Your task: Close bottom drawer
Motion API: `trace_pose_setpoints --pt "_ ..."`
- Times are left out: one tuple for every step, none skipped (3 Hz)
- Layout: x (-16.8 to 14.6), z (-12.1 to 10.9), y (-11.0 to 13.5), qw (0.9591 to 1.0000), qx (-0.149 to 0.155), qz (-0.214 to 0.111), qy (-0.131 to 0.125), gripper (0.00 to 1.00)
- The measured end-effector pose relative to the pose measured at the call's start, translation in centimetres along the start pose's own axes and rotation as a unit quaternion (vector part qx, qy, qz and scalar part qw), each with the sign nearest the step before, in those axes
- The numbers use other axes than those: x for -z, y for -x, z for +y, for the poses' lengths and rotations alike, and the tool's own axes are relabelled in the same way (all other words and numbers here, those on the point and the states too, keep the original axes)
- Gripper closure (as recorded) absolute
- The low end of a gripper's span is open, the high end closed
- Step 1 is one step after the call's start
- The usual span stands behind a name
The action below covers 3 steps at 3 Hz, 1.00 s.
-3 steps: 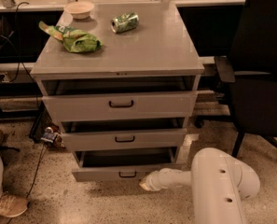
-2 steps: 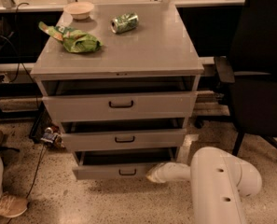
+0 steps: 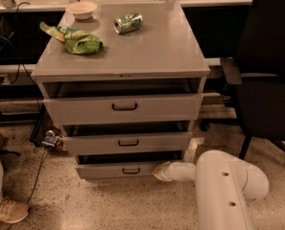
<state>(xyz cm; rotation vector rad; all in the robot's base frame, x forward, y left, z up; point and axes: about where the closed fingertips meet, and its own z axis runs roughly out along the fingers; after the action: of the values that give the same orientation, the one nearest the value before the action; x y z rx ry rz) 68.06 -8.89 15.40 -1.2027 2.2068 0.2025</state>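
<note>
Three grey drawers stand a little way out of the desk (image 3: 156,47). The bottom drawer (image 3: 103,170), lowest of them and just above the floor, shows a dark gap over its low front. The gripper (image 3: 159,172), at the tip of the white arm (image 3: 223,186), lies against the right end of that front; it is closed.

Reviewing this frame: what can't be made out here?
Camera view, the only one:
- Whether the hand, at the right end of the bottom drawer, touches it: the arm hides the contact.
- Inside that drawer: dark shadow.
- Label on the green can: too small.
- The black chair: cut by the right edge.
</note>
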Motion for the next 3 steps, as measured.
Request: trace_pose_setpoints --pt "0.0 -1.7 0.5 0.9999 0.007 -0.003 -0.013 1.00" --pt "0.9 -3.6 0.2 0.9994 0.007 0.007 -0.035 1.00" --pt "1.2 -3.8 0.1 0.9992 0.004 0.009 -0.038 1.00"
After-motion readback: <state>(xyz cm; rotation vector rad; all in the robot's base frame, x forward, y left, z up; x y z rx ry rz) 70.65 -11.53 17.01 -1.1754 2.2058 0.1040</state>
